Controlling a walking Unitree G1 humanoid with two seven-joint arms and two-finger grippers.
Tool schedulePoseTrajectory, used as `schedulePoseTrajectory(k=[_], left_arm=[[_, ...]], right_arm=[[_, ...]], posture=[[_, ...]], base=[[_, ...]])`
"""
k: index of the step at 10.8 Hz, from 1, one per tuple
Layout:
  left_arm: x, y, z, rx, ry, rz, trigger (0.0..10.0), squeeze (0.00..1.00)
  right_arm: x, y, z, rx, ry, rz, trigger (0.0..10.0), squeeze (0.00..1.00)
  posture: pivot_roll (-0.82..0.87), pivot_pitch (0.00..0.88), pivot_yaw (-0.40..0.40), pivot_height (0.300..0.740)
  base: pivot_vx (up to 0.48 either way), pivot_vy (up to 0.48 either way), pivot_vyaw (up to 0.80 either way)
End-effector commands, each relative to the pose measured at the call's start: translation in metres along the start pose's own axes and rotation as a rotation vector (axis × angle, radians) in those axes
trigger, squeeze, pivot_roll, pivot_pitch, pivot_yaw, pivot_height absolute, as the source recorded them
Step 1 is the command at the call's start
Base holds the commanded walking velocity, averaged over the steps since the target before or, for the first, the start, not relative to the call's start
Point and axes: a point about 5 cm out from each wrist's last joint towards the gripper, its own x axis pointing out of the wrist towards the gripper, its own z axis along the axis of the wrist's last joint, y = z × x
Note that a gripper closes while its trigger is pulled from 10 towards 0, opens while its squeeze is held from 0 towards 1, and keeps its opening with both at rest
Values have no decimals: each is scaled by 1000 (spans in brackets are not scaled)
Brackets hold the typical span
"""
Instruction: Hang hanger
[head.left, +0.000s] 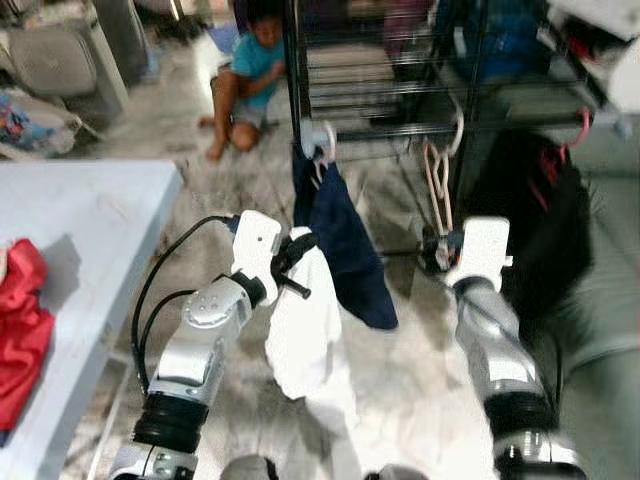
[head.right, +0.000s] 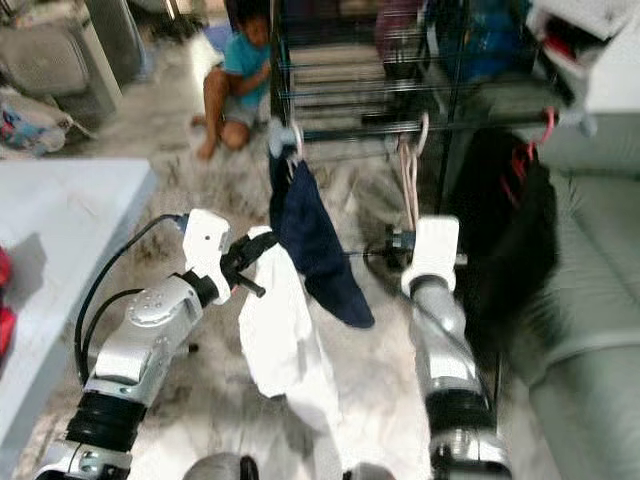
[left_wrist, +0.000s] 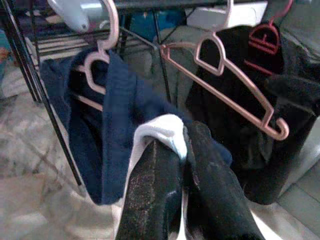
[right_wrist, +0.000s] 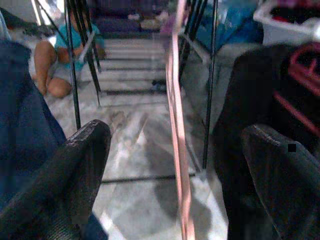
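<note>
My left gripper (head.left: 295, 262) is shut on the top of a white garment (head.left: 305, 330), which hangs down from it toward the floor. In the left wrist view the white cloth (left_wrist: 160, 132) is pinched between the black fingers. Ahead, a navy garment (head.left: 345, 240) hangs on a pink hanger (left_wrist: 97, 65) from the black rack's rail (head.left: 400, 130). An empty pink hanger (head.left: 438, 185) hangs to its right. My right gripper (head.left: 440, 250) is open just below that hanger, and the hanger's pink bar (right_wrist: 176, 115) stands between the spread fingers (right_wrist: 85, 165).
A black garment (head.left: 540, 220) on a red hanger hangs at the rack's right end, beside a grey sofa (head.left: 610, 260). A person (head.left: 250, 80) sits on the marble floor to the left of the rack. A pale table (head.left: 90, 230) with a red cloth (head.left: 20, 320) stands at my left.
</note>
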Motion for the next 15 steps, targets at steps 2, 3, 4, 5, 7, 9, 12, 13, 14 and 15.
schedulePoseTrajectory(k=[2,3,4,5,7,9,12,13,14,15], left_arm=[[-1,1,9,15,-48,4,10000,0],[-1,1,8,14,-47,5,10000,0],[0,0,8,15,-43,8,10000,0],[1,-1,7,14,-40,7,10000,0],[1,-1,7,12,-42,12,10000,0],[0,-2,5,8,-40,15,10000,0],[-1,-2,5,11,-35,20,10000,0],[-3,-2,4,16,-29,22,10000,0],[-5,-1,4,18,-26,23,10000,0],[-9,2,4,25,-16,32,10000,0]], right_arm=[[8,-5,6,-12,-9,-14,10000,0],[11,-9,7,-15,-2,-26,10000,0],[15,-15,10,-28,-2,-46,10000,0],[17,-22,10,-45,9,-80,10000,0],[17,-28,3,-82,45,-117,10000,0],[19,-27,-1,-52,78,-100,10000,0],[29,-23,-4,-26,148,-17,10000,0],[32,-23,-9,-27,207,1,10000,0],[36,-23,-9,-15,245,19,10000,0],[43,-26,-2,-50,249,46,10000,0]], posture=[[-5,15,34,740],[-10,15,33,740],[-14,16,32,740],[-17,24,28,740],[-18,25,22,740],[-19,30,20,740],[-11,40,19,740],[0,50,17,740],[3,53,17,740],[18,69,15,740]], base=[[354,0,0],[352,0,0],[0,0,0],[0,0,0],[0,0,0],[0,0,0],[0,0,0],[0,0,0],[0,0,0],[0,0,0]])
